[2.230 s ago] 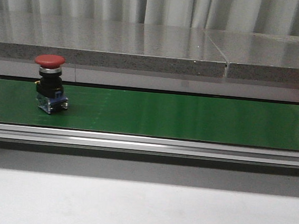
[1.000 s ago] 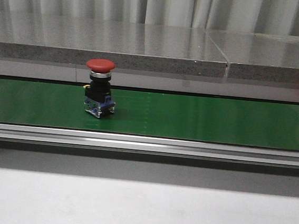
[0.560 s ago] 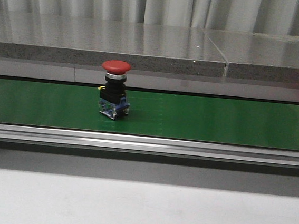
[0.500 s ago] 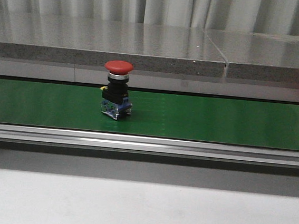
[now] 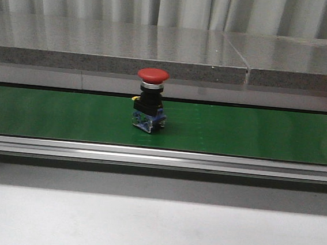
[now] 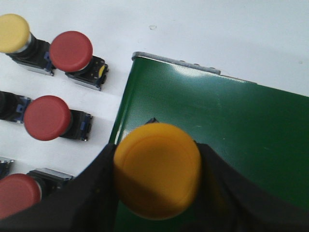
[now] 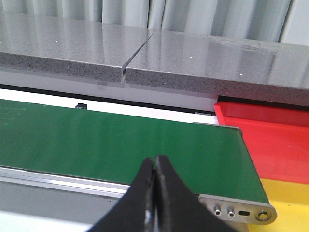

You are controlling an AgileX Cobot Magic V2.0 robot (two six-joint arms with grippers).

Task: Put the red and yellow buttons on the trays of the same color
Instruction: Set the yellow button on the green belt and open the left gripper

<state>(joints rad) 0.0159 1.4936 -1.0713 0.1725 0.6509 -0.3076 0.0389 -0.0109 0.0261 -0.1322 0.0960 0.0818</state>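
Red mushroom-head push button w/ black body and blue base stands upright on the long green conveyor belt, a bit left of belt centre in front view, nothing touching it. Grey speckled stone ledge runs behind the belt.

Left tool is clamped on a yellow mushroom-head button, black fingers on both sides of the cap, held over the belt's end edge. Beside that end, on the white surface, lie spare buttons: three red caps and one yellow cap.

Right tool is closed, tips together, gripping nothing, near the belt's other end. Past that end: red plastic tray, then yellow tray nearer.
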